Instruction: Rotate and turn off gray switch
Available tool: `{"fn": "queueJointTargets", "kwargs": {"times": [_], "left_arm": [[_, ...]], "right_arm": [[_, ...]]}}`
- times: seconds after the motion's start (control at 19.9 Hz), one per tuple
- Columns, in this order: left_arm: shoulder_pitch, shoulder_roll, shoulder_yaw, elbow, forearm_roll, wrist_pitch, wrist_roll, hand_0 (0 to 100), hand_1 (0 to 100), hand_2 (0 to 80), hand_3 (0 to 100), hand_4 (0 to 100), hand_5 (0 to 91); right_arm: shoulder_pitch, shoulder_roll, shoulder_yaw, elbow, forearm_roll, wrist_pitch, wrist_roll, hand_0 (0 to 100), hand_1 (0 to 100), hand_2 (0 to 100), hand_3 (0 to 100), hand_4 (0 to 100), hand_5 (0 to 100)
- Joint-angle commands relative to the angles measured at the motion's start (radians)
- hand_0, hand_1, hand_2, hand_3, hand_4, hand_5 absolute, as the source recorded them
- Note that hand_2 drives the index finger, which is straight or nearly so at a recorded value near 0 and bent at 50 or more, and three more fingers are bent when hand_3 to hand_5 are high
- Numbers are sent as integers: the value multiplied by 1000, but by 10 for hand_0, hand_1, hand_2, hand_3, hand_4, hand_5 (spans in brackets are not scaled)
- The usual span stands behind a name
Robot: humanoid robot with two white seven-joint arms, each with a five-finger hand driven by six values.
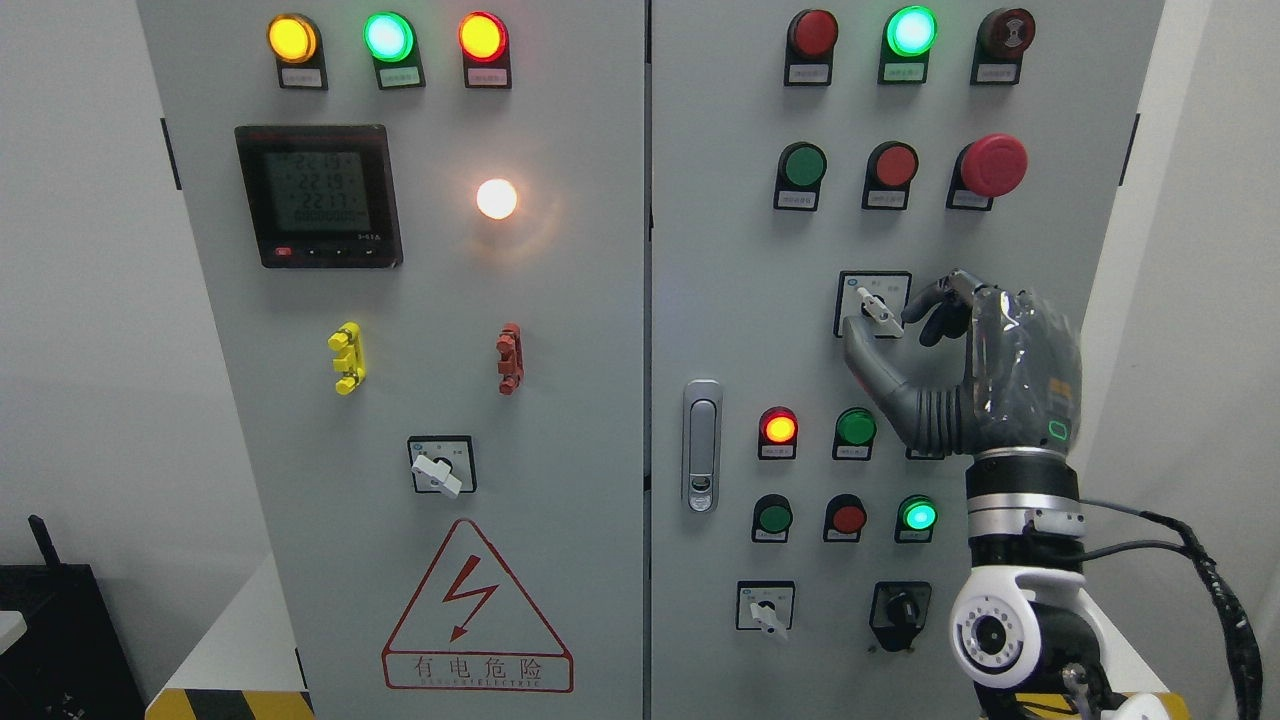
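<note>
From the head view, a grey electrical cabinet [560, 400] with two doors fills the wall. On the left door I count three lit lamps along the top, yellow, green and red [483, 37], one dark digital meter [318, 196], one glowing white lamp [497, 198], one yellow clip [347, 357], one red clip [510, 358], one pale rotary switch [438, 468] and one lightning warning triangle [476, 610].

On the right door the top row has three round indicators, of which the middle green one [911, 30] is lit. Below these sit a green button, a red button and one red mushroom stop button [991, 165]. Lower down come six small round lights in two rows, a door latch [702, 445], another pale rotary switch [766, 610] and one black rotary knob [900, 610].

The gray switch [874, 308] is on the right door, mid height, right of the latch and above the small lights. The right hand [960, 360] rises from the lower right corner with its back to me. Its fingers [935, 295] curl towards the thumb [862, 350], pinching the switch's small pale handle between them; the handle is tilted. Only this one arm shows.
</note>
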Motion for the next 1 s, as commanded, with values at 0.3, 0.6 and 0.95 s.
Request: {"fn": "queueJointTargets", "kwargs": {"times": [0.3, 0.6, 0.95], "left_arm": [[1, 0, 32, 23, -8, 1, -1, 120, 389, 0, 0, 0, 0], [0, 0, 32, 23, -8, 1, -1, 120, 389, 0, 0, 0, 0], [0, 0, 32, 23, -8, 1, -1, 120, 389, 0, 0, 0, 0]], "right_arm": [[-7, 3, 3, 14, 0, 2, 4, 220, 368, 605, 794, 748, 927], [-10, 6, 9, 17, 0, 5, 4, 220, 367, 616, 800, 749, 935], [-17, 7, 18, 23, 0, 8, 4, 215, 372, 627, 809, 753, 937]]}}
